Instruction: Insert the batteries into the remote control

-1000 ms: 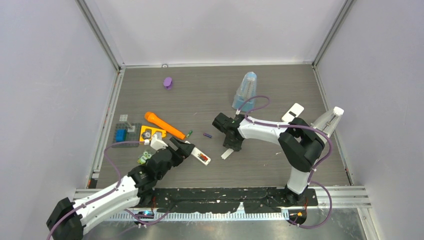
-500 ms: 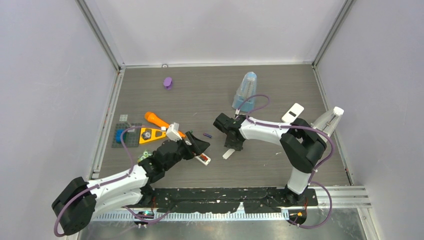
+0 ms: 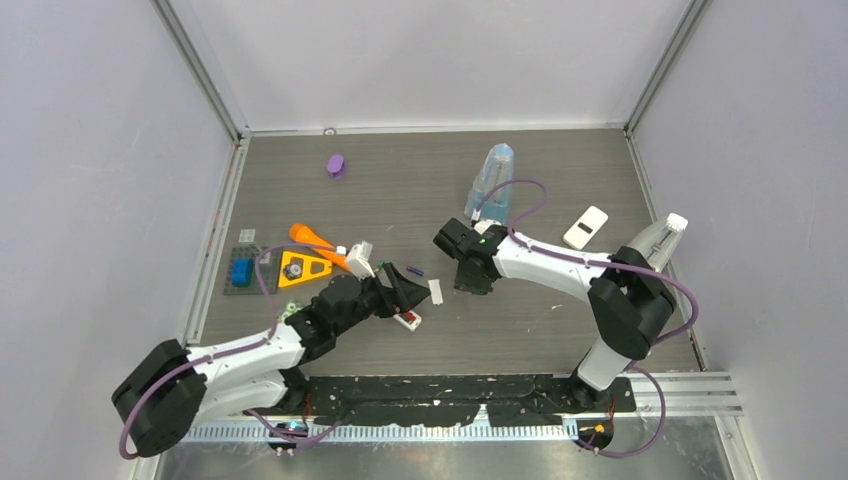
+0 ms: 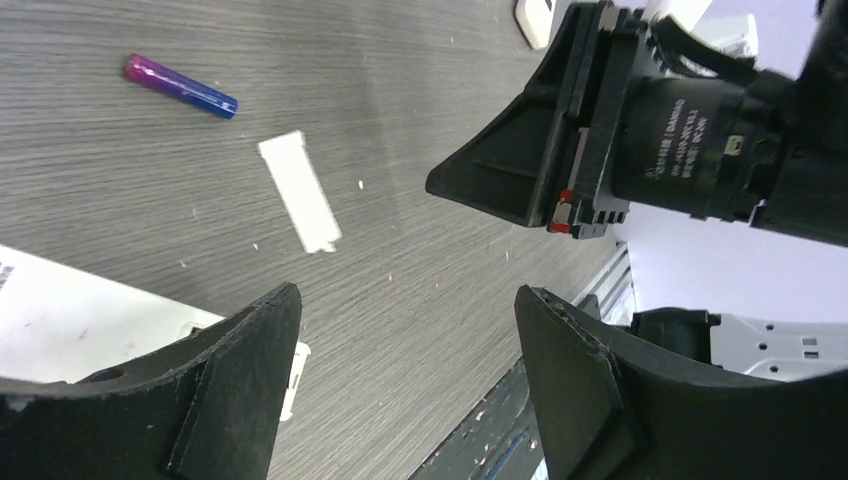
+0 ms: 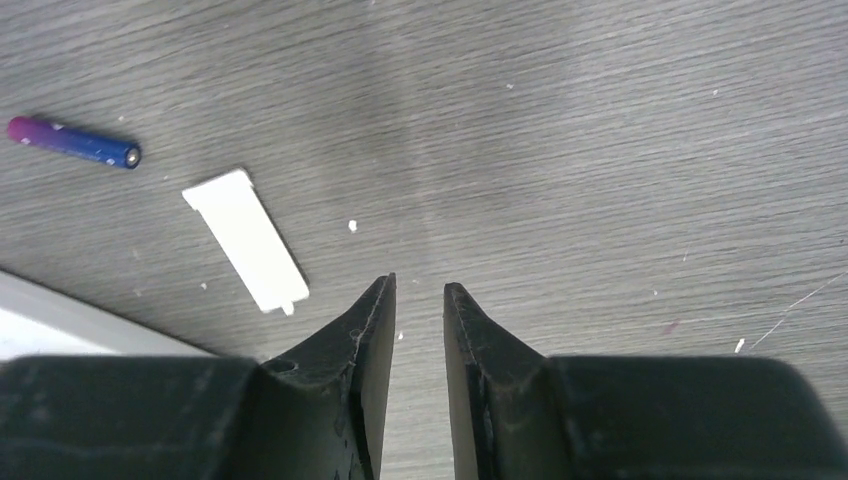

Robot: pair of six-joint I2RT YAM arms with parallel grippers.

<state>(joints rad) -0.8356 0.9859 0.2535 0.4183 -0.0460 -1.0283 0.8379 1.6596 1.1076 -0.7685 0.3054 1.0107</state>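
while both arms lean in over the middle of the counter [image 3: 560, 170], the white cover [image 5: 245, 240] lies flat on the wood with nothing touching it. the purple battery [image 5: 75, 142] lies on its side near the cover, on its far left in the top view, apart from it and outside the remote. the remote [image 3: 407, 319] sits close by on the near left of the cover, with a red spot showing in its white body; whether that is a cell cannot be told. the left pincer [image 4: 405, 295] hangs just left of the cover, one finger over the remote's edge, its jaws spread wide with only bare counter between them. the right pincer [image 5: 420, 290] hangs just right of the cover, its jaws drawn narrow with a thin slit between them and nothing in it, the tips off the cover. farther from the cover, an orange torch [image 3: 312, 238] and a yellow triangle [image 3: 298, 270] lie to the left, a clear blue bottle [image 3: 492, 180] stands beyond and to the right, and a small white device [image 3: 585, 227] lies well off to the right.
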